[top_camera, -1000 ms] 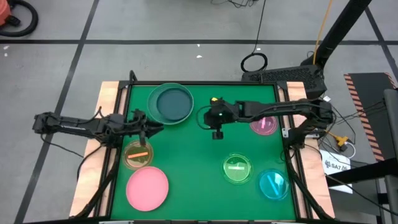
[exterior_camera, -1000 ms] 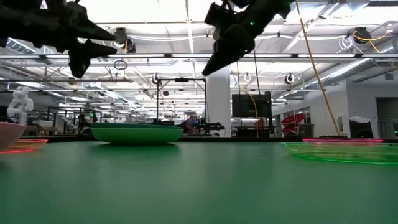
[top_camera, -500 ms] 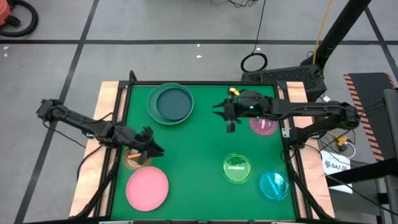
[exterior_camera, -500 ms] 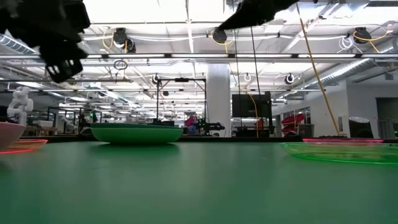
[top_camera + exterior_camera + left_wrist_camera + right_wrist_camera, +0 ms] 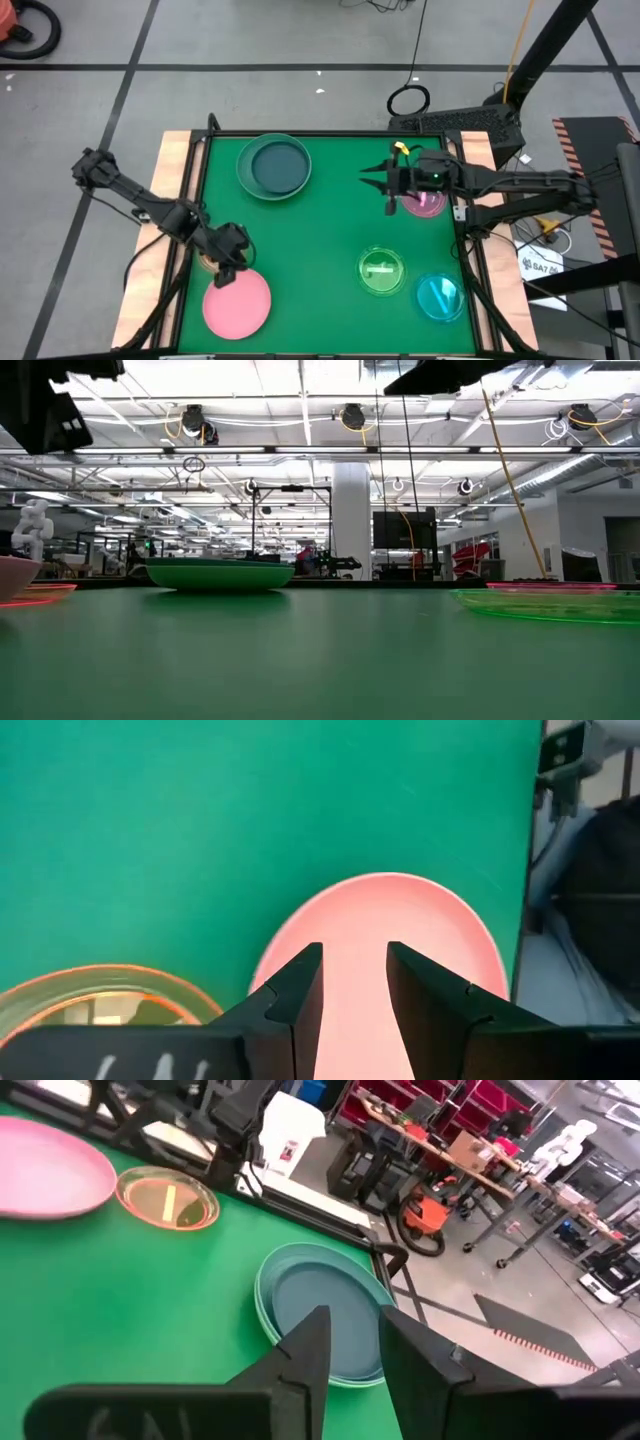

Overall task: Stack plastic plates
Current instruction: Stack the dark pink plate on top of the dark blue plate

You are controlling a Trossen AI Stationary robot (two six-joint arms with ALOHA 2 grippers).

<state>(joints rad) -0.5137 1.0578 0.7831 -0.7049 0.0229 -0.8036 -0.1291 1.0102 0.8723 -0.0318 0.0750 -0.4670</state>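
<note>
Two grippers aloft, jaws slightly parted, nothing held: left gripper [image 5: 228, 270] over pink plate [image 5: 237, 303] at 7 o'clock; right gripper [image 5: 390, 195] beside magenta plate [image 5: 425, 202] at 2 o'clock. Step judged: reaching; descent and rim grasp required next

Far-left stack: a mid-sized dark teal round plastic plate [image 5: 275, 167] nested in a large light green plate [image 5: 247, 158], flat.
Near left: large pink round plate [image 5: 238, 304], flat.
Beside it: small amber translucent plate [image 5: 167, 1198], partly hidden from above.
Right side: small magenta plate [image 5: 428, 203] far; small green plate [image 5: 381, 272] and small cyan plate [image 5: 438, 297] near.
</note>
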